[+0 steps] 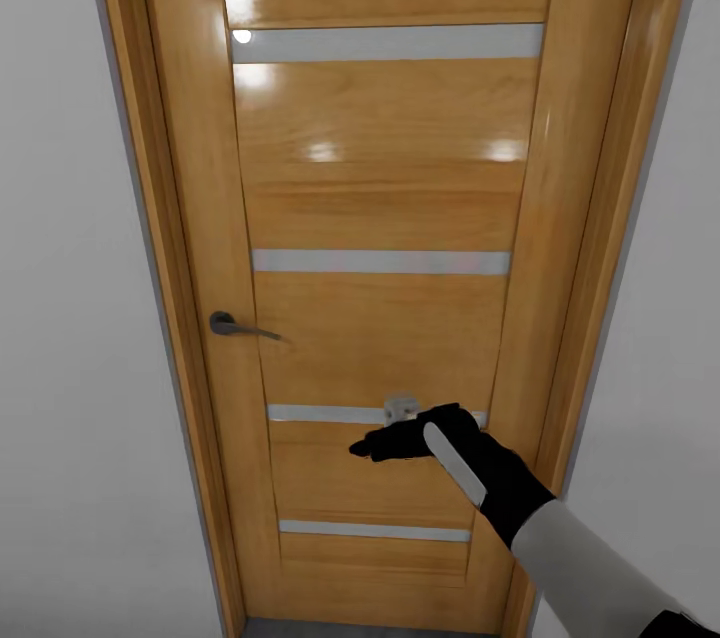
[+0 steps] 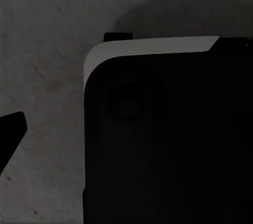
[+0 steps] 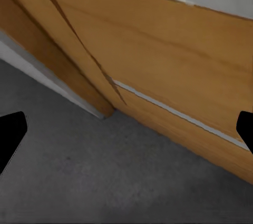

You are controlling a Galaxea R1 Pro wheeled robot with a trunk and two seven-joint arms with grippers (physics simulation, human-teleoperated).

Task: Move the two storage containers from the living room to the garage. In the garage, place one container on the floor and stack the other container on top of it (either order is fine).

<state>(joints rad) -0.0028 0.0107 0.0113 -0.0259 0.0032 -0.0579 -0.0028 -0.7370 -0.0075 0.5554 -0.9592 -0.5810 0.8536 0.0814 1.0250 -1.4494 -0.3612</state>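
Grey concrete floor (image 3: 105, 182) meets a closed wooden door (image 1: 380, 218); your right gripper (image 3: 126, 129), fingers apart and empty, reaches toward it—both containers remain unmoved, I'd judge.

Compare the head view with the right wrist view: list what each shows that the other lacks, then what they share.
Head view alone: the door handle, two upper pale strips such as the middle one, and the right arm's white forearm reaching toward the door.
Right wrist view alone: a broad stretch of the grey floor and the right gripper, its fingertips spread wide at the picture's edges.
Both: the wooden door, its frame and the pale wall.
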